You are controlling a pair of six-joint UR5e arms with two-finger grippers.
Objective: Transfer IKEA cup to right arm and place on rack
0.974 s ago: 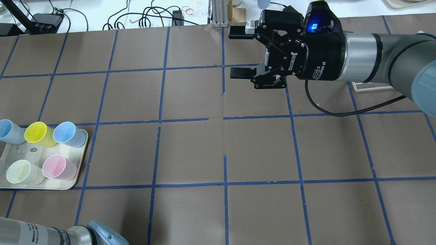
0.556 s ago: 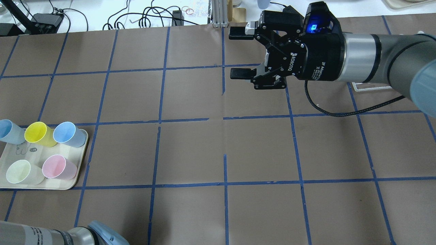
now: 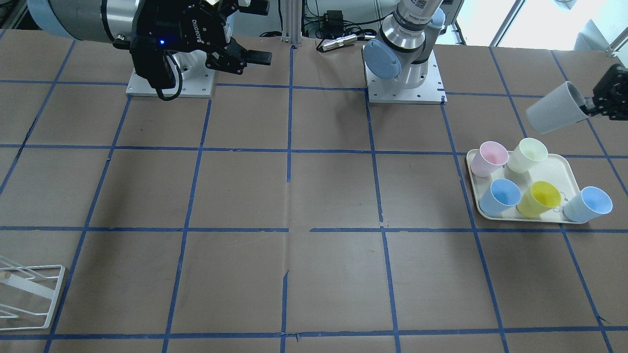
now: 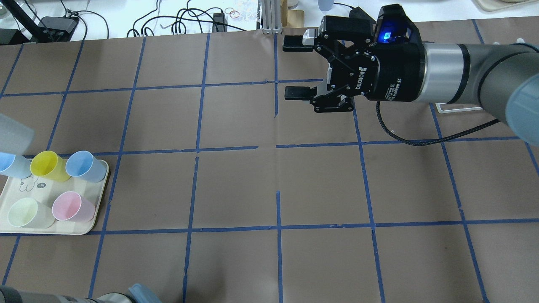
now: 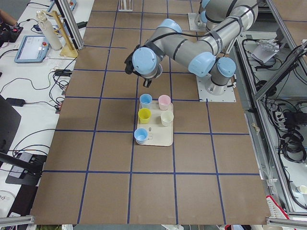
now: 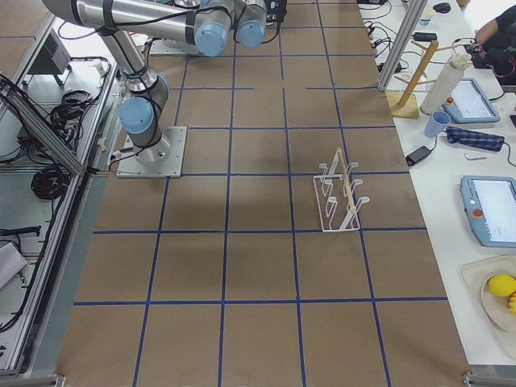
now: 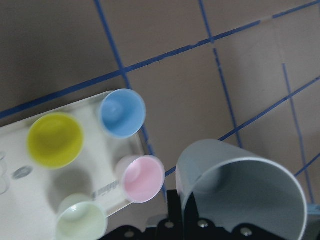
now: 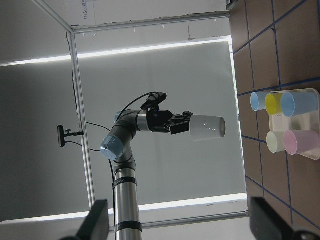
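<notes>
Left gripper [image 3: 588,105] has its black fingers clamped on the rim of the IKEA cup [image 3: 557,115]. The grey cup hangs in the air clear of the tray [image 3: 559,169], tilted with its closed base pointing away from the fingers.

Five cups stand mouth up on the tray. A pink cup [image 3: 488,158] and a cream-yellow cup [image 3: 527,154] are on the side toward the robot. On the side away from it are a light blue cup [image 3: 500,195], a yellow cup [image 3: 539,198] and a second light blue cup [image 3: 586,204] by the tray's corner.

Well apart from the tray, over the table's other half, the right gripper [image 4: 297,67] is raised with its fingers spread wide. The rack [image 6: 339,201] stands farthest from the tray, beyond the right arm [image 4: 463,78].

The overhead view catches only a blurred part of the grey cup at its edge, not the gripper that holds it. The front-facing view shows both. The left wrist view looks into the held cup and four tray cups, and shows only their bare insides. The right wrist view shows the whole left arm with the cup held mouth up. Overhead, only a sliver of the rack's white base shows behind the right arm. The exterior right view shows the rack whole and upright.
</notes>
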